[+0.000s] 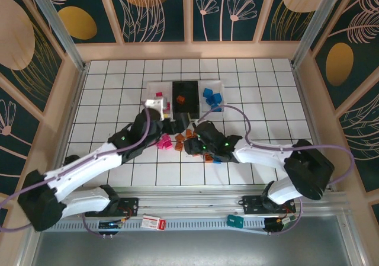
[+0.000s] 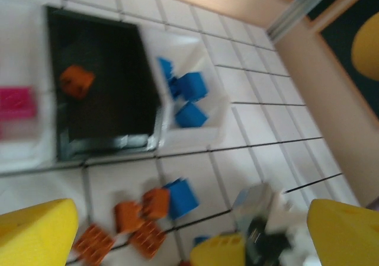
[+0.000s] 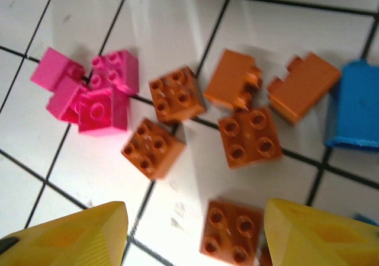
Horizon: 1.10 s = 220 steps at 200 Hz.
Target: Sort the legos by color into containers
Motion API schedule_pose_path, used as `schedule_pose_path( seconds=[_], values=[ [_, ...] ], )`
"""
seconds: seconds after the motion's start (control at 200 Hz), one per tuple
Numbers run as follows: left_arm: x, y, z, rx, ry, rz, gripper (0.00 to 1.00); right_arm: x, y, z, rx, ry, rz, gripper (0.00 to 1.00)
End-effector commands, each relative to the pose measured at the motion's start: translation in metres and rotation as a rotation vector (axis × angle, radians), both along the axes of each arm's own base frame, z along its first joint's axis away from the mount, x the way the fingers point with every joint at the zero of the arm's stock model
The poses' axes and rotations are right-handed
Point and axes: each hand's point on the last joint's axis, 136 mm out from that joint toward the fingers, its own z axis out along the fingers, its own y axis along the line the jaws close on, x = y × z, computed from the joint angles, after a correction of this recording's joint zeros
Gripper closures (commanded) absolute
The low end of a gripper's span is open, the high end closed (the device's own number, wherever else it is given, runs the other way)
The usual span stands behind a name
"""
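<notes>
We count three containers in a row on the white tiled table (image 1: 106, 100): a left white tray (image 2: 26, 141), a black tray (image 2: 112, 115) in the middle and a right white tray (image 2: 207, 130). In the left white tray we can make out at least two magenta bricks. The black tray holds a single orange brick (image 2: 77, 80), and the right white tray holds about four blue bricks (image 2: 190, 86) close together. The rest of the legos lie loose on the tiles just in front of the trays. There we count six whole orange loose bricks (image 3: 250, 137), a tight cluster of about four magenta loose bricks (image 3: 100, 109) to their left, and two blue loose bricks (image 3: 355, 109) at the right edge. The left gripper (image 2: 192, 218) hangs above the front edge of the black tray with its yellow fingers (image 2: 35, 233) spread wide and nothing between them. The right gripper (image 3: 195, 210) is low over the loose pile with its jaws parted. One orange brick on the tiles (image 3: 231, 236) lies between them, close to one finger, and we cannot tell whether it touches. On the metal rail at the near edge sit a small white and red tag (image 1: 153, 221) and a teal tag (image 1: 235, 221). Any writing on them is too small for us to read.
</notes>
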Motion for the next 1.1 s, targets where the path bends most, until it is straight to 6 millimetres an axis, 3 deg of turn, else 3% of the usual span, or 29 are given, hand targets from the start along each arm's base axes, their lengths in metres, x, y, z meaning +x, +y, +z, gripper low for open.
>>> schedule_pose_path(
  seconds=[0.0, 0.14, 0.285, 0.45, 0.571, 0.691, 0.821, 0.921, 0.991, 1.096],
  values=[
    [-0.015, 0.04, -0.023, 0.02, 0.044, 0.121, 0.02, 0.011, -0.008, -0.013, -0.117, -0.014, -0.04, 0.37],
    [-0.036, 0.07, -0.042, 0.012, 0.072, 0.176, 0.02, 0.007, -0.007, -0.028, -0.199, -0.003, -0.012, 0.38],
    [-0.044, 0.086, -0.047, 0.009, 0.074, 0.214, 0.02, 0.001, -0.001, -0.035, -0.266, -0.009, 0.03, 0.39],
    [-0.046, 0.092, -0.042, 0.011, 0.065, 0.226, 0.01, -0.005, -0.003, -0.043, -0.354, -0.006, 0.055, 0.43],
    [-0.046, 0.095, -0.04, 0.022, 0.058, 0.237, 0.01, -0.026, 0.017, -0.049, -0.303, 0.051, 0.162, 0.45],
    [-0.046, 0.095, -0.041, 0.028, 0.058, 0.238, 0.01, -0.04, 0.024, -0.057, -0.302, 0.081, 0.201, 0.47],
    [-0.046, 0.096, -0.043, 0.035, 0.061, 0.239, 0.01, -0.066, 0.051, -0.046, -0.218, 0.098, 0.314, 0.47],
    [-0.047, 0.097, -0.043, 0.034, 0.06, 0.24, 0.01, -0.073, 0.063, -0.029, -0.174, 0.066, 0.344, 0.46],
    [-0.047, 0.098, -0.042, 0.031, 0.056, 0.244, 0.01, -0.066, 0.061, -0.018, -0.183, 0.011, 0.302, 0.43],
    [-0.047, 0.098, -0.042, 0.029, 0.055, 0.244, 0.01, -0.051, 0.041, -0.015, -0.249, -0.044, 0.198, 0.39]
  ],
)
